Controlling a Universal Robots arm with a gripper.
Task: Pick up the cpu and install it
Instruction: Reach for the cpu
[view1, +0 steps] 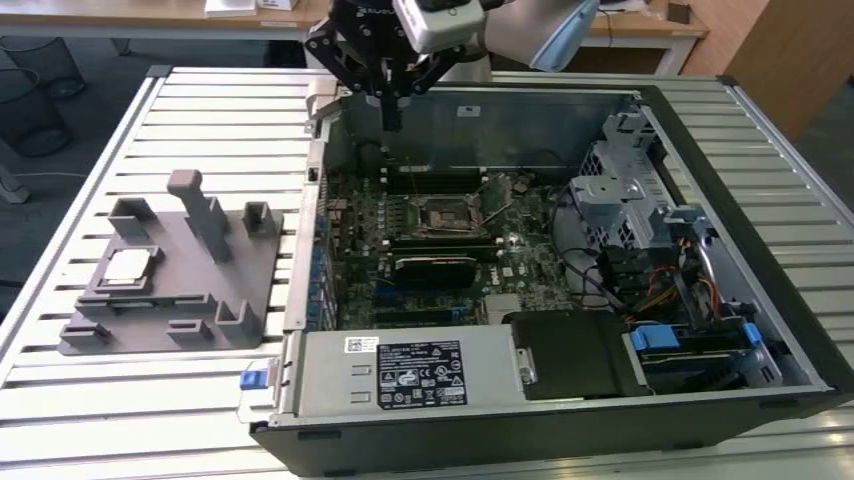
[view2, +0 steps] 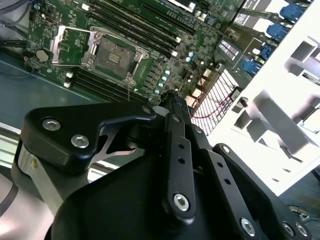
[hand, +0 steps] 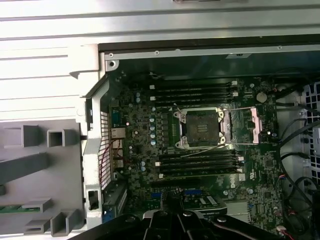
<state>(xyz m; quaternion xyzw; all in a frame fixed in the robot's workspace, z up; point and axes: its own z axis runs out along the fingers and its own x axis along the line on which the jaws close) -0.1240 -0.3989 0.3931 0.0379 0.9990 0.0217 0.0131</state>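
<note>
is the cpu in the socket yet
Out: the cpu lies on the grey fixture; the socket is bare, its plate flipped open.

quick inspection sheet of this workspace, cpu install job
surface: slatted metal table bearing a grey fixture and an open computer case
job's things: cpu lies flat on the fixture, on the exterior view's left; socket on the motherboard is uncovered, with its plate swung open
clutter: nothing seen
grippers: gripper is shut, holds nothing, and hangs over the open case
cables: wire bundles inside the case, on the exterior view's right
surroundings: desks behind the table, wire baskets on the floor
</note>
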